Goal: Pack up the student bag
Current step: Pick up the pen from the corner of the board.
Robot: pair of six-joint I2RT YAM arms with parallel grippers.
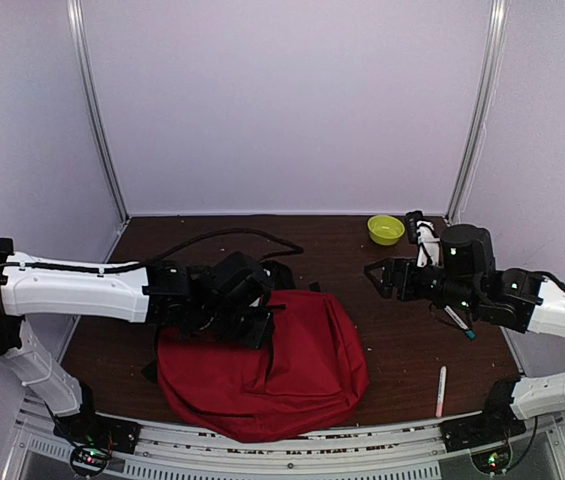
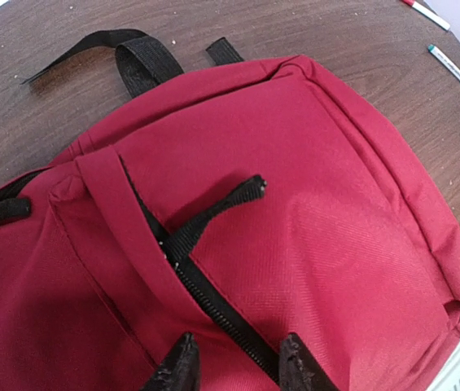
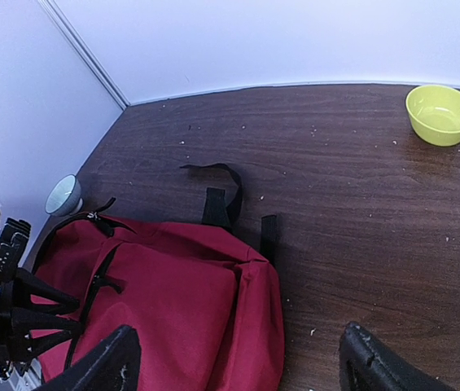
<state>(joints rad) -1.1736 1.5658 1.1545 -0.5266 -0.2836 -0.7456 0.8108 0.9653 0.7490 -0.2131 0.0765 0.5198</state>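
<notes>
Red student bag (image 1: 262, 370) lay flat on the bench (image 1: 402, 340). Left fingers (image 2: 182, 368) were apart, straddling its front-pocket zipper (image 2: 213, 305). Right fingers (image 3: 109, 362) were spread wide, empty, off the bag's right side.

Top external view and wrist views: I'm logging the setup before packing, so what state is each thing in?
student bag: lying flat, front pocket up.
left gripper: jaws open, over the bag's zipper.
right gripper: jaws open, empty.
yellow bowl: upright, empty.
white marker: lying flat on the table.
</notes>
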